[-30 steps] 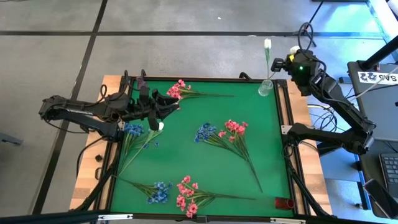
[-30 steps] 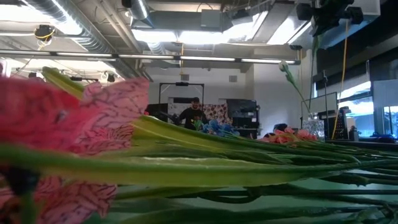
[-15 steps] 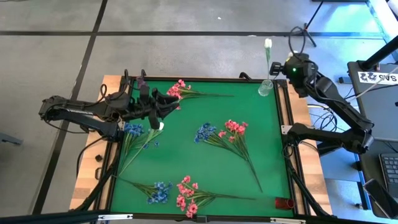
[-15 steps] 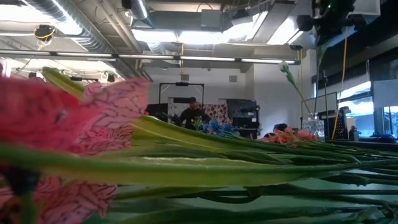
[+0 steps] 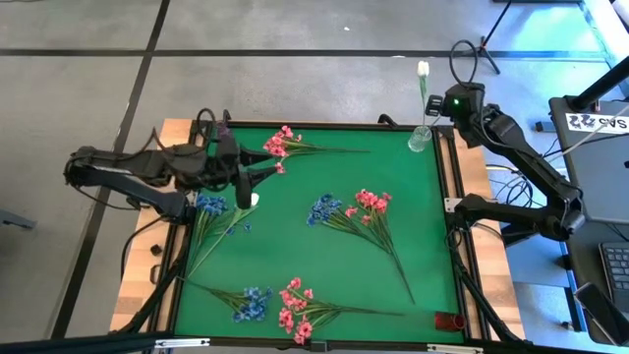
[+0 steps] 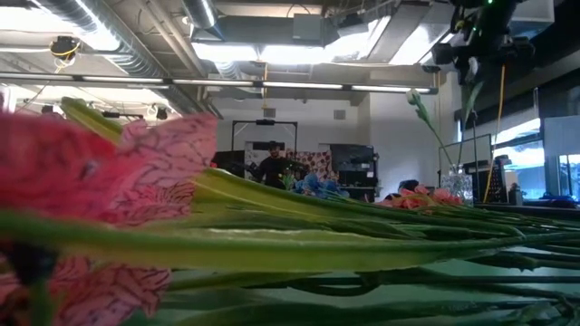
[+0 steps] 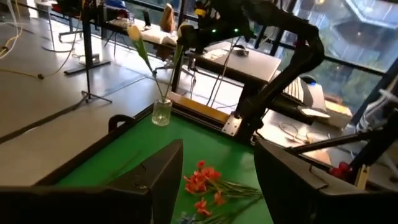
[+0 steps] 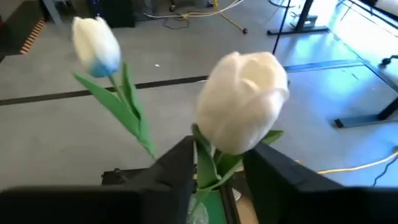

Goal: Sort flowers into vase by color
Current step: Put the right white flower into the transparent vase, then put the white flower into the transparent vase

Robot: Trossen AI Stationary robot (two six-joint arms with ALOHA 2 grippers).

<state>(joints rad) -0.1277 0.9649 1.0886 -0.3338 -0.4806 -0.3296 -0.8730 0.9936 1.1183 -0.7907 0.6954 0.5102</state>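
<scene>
From above, the right gripper (image 5: 435, 105) hangs over the glass vase (image 5: 420, 138) at the tabletop's (image 5: 295, 236) far right corner, where a white tulip (image 5: 423, 71) already stands; whether its jaws grip anything cannot be told from here. The left gripper (image 5: 257, 169) hangs high over the green mat near a pink spray (image 5: 279, 144), with blue sprays (image 5: 210, 205) just beside it; more pink (image 5: 369, 203) and blue (image 5: 323, 207) sprays lie mid-mat and near the front edge, well apart from the vase. In the low view, a pink bloom (image 6: 109, 181) and thick stems fill the foreground; the vase (image 6: 458, 186) shows far off, and a person (image 6: 272, 167) stands in the room behind. The left wrist view shows its jaws standing wide and empty, looking across at the vase (image 7: 161, 113) with two stems in it, the right arm above. The right wrist view shows a second tulip (image 8: 242, 109) with its stem between the jaws, which look partly parted around it, the first tulip (image 8: 96, 45) beside. These sprays seem light, with thin springy stems and soft heads that would crush; the stem is the place to grip. Overlapping stems on the mat may drag neighbours along, and the small vase looks easy to tip.
</scene>
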